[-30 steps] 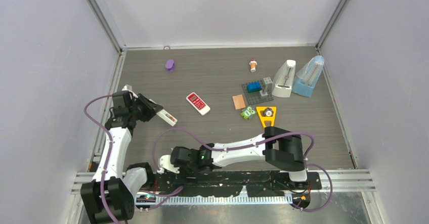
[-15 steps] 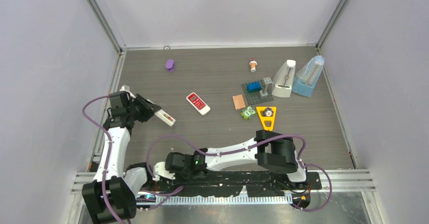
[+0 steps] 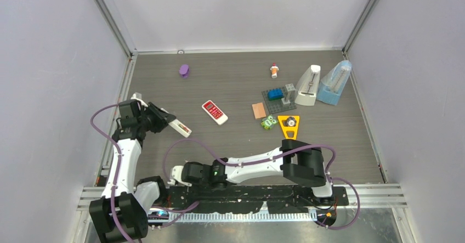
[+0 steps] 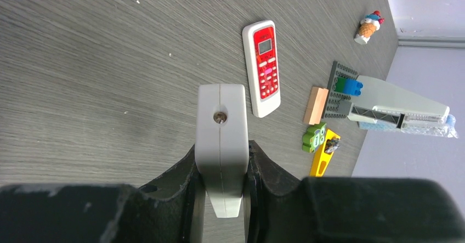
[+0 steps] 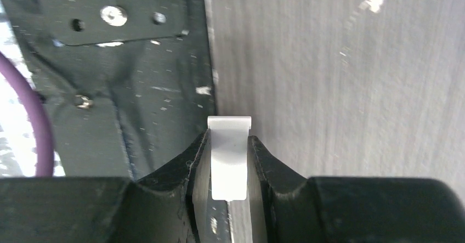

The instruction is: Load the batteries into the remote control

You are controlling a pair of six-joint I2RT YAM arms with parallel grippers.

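Observation:
My left gripper (image 3: 167, 121) is shut on a white remote (image 3: 180, 126) and holds it at the left side of the table. The left wrist view shows the remote's narrow white edge, with one round screw-like spot, between the jaws of my left gripper (image 4: 221, 158). A second remote, white with a red face (image 3: 214, 112), lies flat at mid-table and also shows in the left wrist view (image 4: 264, 67). My right gripper (image 3: 176, 175) is shut on a small flat white plastic piece (image 5: 229, 155) over the table's near edge. Batteries show in the open compartment of the remote in my left gripper.
A purple lump (image 3: 184, 70) sits far left. An ice-cream toy (image 3: 273, 70), grey baseplate with blue brick (image 3: 278, 96), two metronome-shaped objects (image 3: 308, 85), tan block (image 3: 259, 110), green block (image 3: 268, 123) and yellow wedge (image 3: 288, 124) fill the right half. The black mounting plate (image 5: 109, 89) lies beside my right gripper.
My right gripper swung slightly along the near edge with the white piece, first nearer and left, then back. My left gripper with the white remote barely moved.

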